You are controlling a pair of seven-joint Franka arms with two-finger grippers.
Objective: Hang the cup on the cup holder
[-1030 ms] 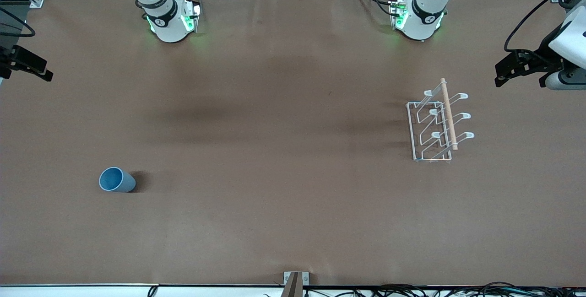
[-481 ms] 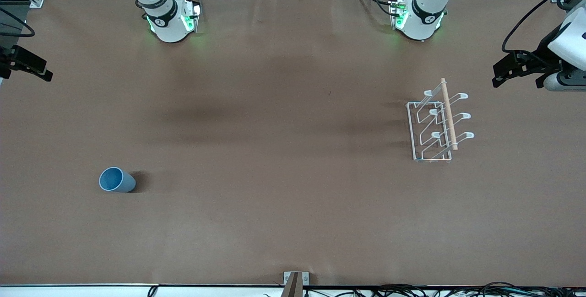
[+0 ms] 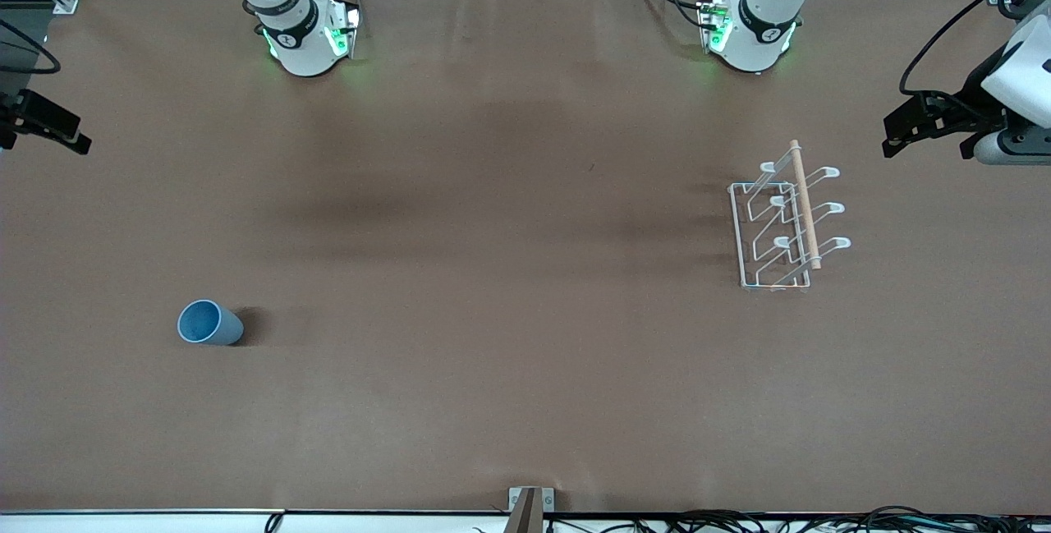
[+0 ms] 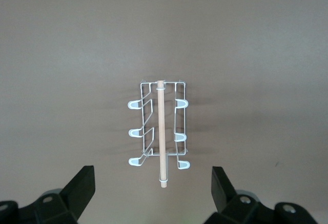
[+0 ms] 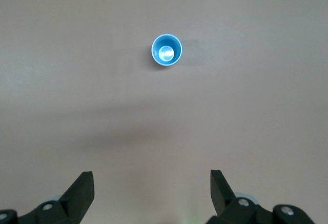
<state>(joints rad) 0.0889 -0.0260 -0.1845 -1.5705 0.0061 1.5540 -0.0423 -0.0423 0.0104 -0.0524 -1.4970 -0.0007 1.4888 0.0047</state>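
The light blue cup (image 3: 210, 323) stands upright, mouth up, on the brown table toward the right arm's end, nearer the front camera. It also shows from above in the right wrist view (image 5: 166, 49). The white wire cup holder (image 3: 784, 225) with its wooden dowel (image 3: 804, 204) stands toward the left arm's end and shows in the left wrist view (image 4: 159, 129). My left gripper (image 3: 899, 135) (image 4: 152, 193) is open and empty, high up beside the holder. My right gripper (image 3: 57, 129) (image 5: 152, 193) is open and empty, high over the table's edge, well apart from the cup.
The two arm bases (image 3: 308, 36) (image 3: 751, 32) stand along the table's edge farthest from the front camera. A small metal bracket (image 3: 530, 502) sits at the edge nearest it. Cables (image 3: 739, 521) run along that edge.
Both grippers have shifted only slightly at the table's ends. The cup and the holder have not moved.
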